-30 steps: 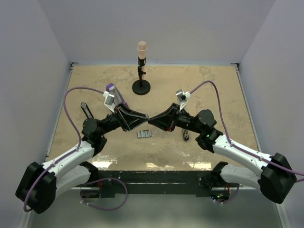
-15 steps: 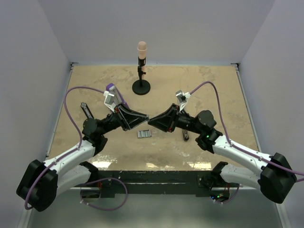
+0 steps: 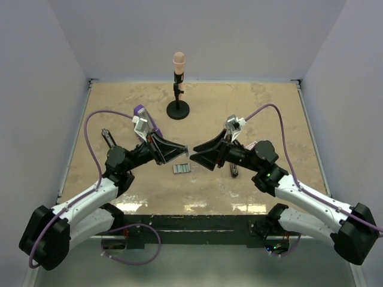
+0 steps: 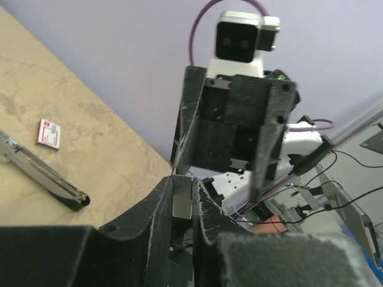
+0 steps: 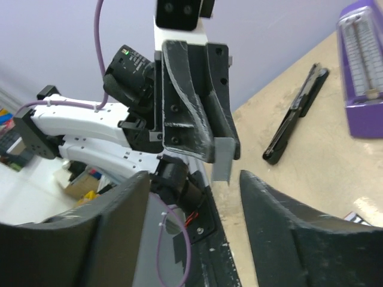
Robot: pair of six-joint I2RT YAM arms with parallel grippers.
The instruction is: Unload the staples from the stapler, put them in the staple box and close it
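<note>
A short silver-grey staples strip stands pinched between the fingers of my left gripper, which is shut on it above the table's middle. In the right wrist view the same strip hangs from the left fingers, between the spread jaws of my right gripper and touching neither. My right gripper is open, tip to tip with the left. More staples lie on the table below them. The slim stapler lies flat on the table, partly under my right arm.
A small pink-and-white card lies by the stapler. A black bar-shaped piece and a purple box sit on the left side. A black stand with a pale top rises at the back centre.
My right gripper has opened and let go of the staples strip, drawing back slightly. My left gripper has closed tighter and keeps the strip.
</note>
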